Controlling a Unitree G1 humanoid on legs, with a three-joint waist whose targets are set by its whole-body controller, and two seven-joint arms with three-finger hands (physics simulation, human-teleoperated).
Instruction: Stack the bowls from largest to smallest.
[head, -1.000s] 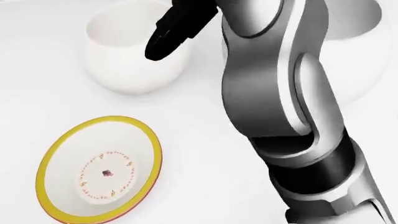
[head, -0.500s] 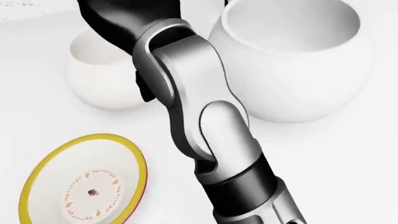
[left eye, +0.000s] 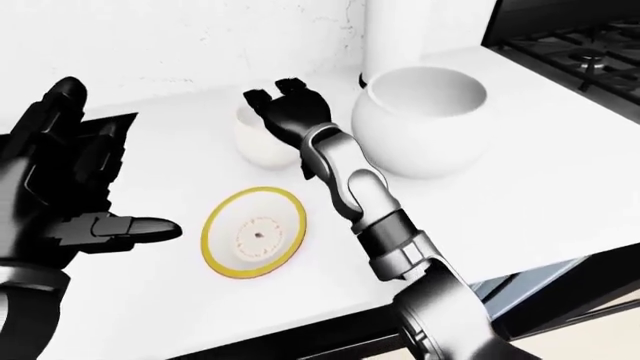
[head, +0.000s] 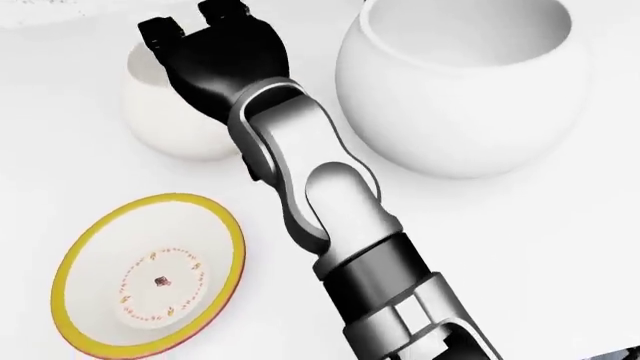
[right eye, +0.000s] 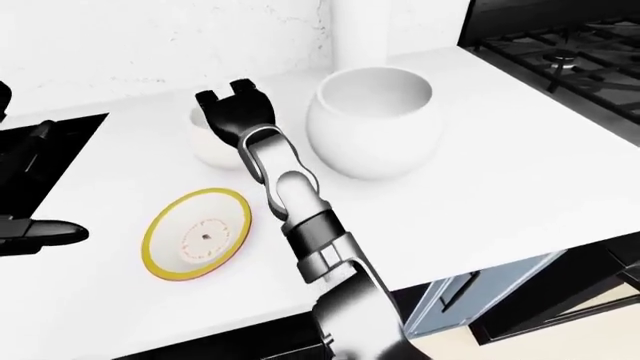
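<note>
My left hand (left eye: 60, 202) idles with fingers apart, holding nothing. Yellow-rimmed bowl (head: 150, 277) sits on the bench (head: 520, 247). Right hand (head: 215, 52) is over the small white bowl (head: 165, 112); grip state unclear. Big white bowl (head: 460, 82) stands just right. Best: seat fingers on the rim before lifting.

White countertop (right eye: 520, 172), smooth, unmarked. Three bowls sit directly on it, none stacked. Large white bowl (right eye: 372, 124) at upper centre of the right-eye view, upright. Small white bowl (head: 170, 112) to its left, apart from it, partly hidden. Yellow-rimmed shallow bowl (head: 150, 276) lies lower left, well apart from both, printed ring inside. Black stove (right eye: 560, 52) borders the counter at top right.
</note>
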